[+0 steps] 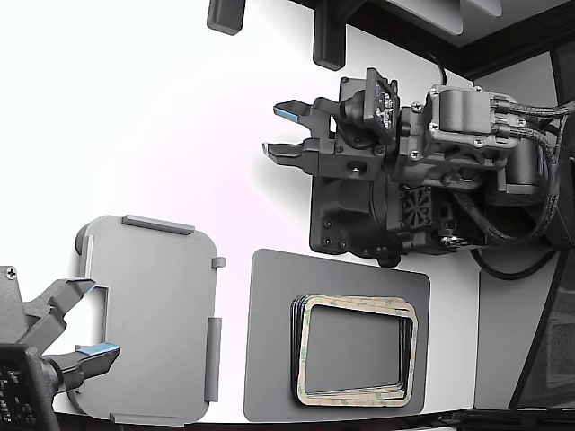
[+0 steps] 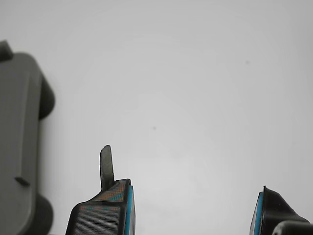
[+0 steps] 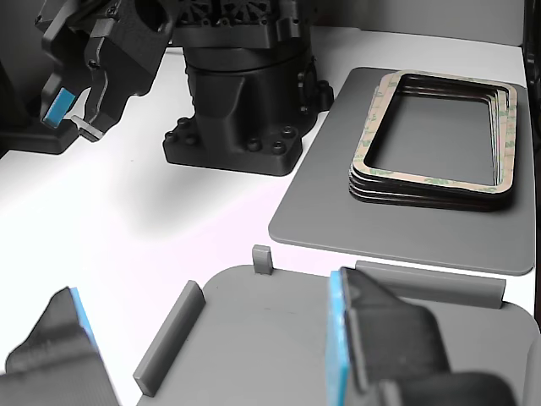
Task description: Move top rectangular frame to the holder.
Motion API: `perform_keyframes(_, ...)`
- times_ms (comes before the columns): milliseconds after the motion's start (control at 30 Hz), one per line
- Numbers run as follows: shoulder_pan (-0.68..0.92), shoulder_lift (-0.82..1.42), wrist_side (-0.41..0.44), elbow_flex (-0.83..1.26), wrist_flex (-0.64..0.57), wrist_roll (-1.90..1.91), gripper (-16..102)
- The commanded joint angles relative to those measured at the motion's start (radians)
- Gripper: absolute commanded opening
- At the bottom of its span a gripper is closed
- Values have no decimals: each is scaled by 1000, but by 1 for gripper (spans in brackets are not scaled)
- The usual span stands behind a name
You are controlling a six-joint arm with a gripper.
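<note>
The top rectangular frame (image 1: 358,303) (image 3: 372,135) is a thin tan ring lying on a stack of like frames with black edges. The stack sits at the lower right of the exterior view. The holder (image 1: 153,314) (image 2: 14,147) (image 3: 254,338), a light grey tray with raised tabs, lies at that view's lower left with nothing in it. My gripper (image 1: 283,132) (image 2: 193,196) (image 3: 76,106) hovers over bare white table, open, with nothing between its blue-padded fingers. It is far from both the frame and the holder. A thin grey tab sticks out from one fingertip (image 2: 105,166).
The stack rests on a darker grey flat mat (image 1: 269,359) (image 3: 330,211). My arm's black base (image 1: 359,215) (image 3: 245,110) stands just behind the mat. A second arm's gripper (image 1: 85,319) is open over the holder's edge at the exterior view's left.
</note>
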Motion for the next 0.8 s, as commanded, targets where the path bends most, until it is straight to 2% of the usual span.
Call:
perform_keyframes(0,-11,21,-20,-23,-6,-14,100)
perform_keyframes(433,-9,-12,-31,-74,-8,-23,100)
perform_keyframes(667,51,-124,-95,-212,17,-138,100)
perform_keyframes(767,71,-163,-181,-276,63,-250,100)
